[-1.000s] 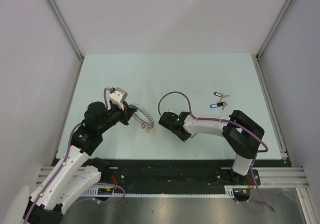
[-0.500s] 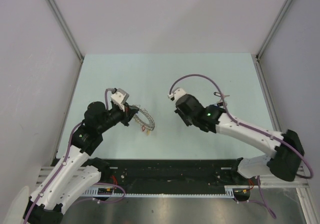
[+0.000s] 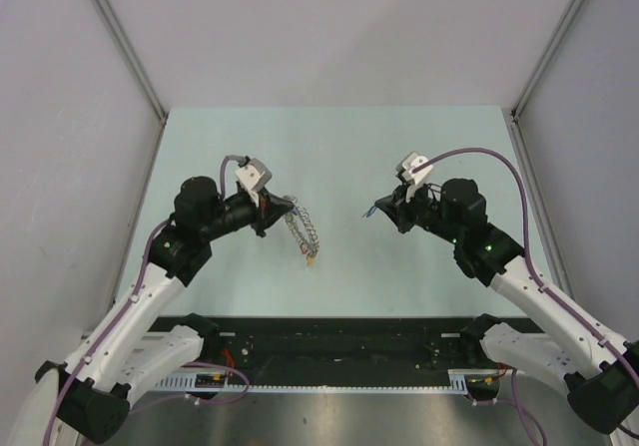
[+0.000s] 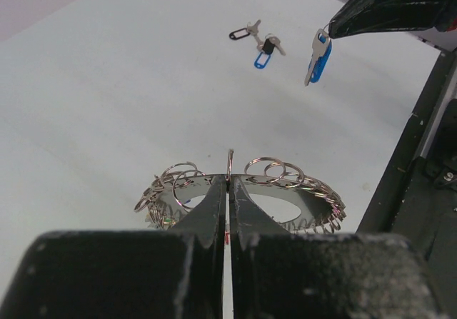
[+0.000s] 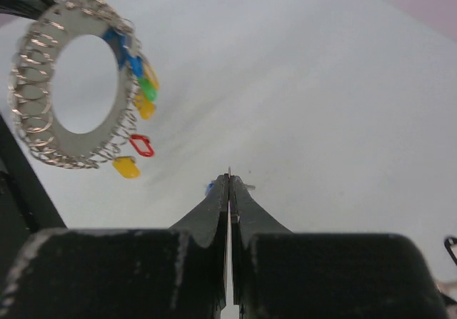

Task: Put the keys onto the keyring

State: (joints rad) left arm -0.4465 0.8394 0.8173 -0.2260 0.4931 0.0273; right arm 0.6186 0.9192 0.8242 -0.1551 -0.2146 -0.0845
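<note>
**Obs.** The left gripper (image 4: 227, 185) is pinched tight on the rim of the keyring (image 5: 36, 94) and holds it off the table (image 3: 399, 137), left of centre. The coloured tags (image 5: 143, 98) dangle on the side facing the other arm. The right gripper (image 5: 228, 183) is closed on a blue-tagged key (image 4: 318, 55), which it carries in the air. There is a clear gap between this key and the keyring. The two grippers face each other across the middle of the table. The loose keys (image 4: 258, 39), one with a blue tag and one with a black, lie on the table beyond the held key, well apart from the keyring. From overhead the right arm hides them.

**Step in hand (my reading).** Bring the held key across and thread it onto the keyring.

**Notes for doing it well.**
- One small ring (image 4: 230, 163) stands upright just above the left fingertips and looks the likeliest target. I cannot tell whether it has a usable opening.
- The key hangs below the right fingertips and may swing, so the approach should be slow.
- From the right wrist the keyring sits up and to the left of the fingertips, not in line. Align before closing the gap.
- The left arm should hold firm. The loaded keyring is gripped at one spot on its edge and could twist in the pinch if pushed.
- Do not release the key until it is seen to be hooked.
</note>
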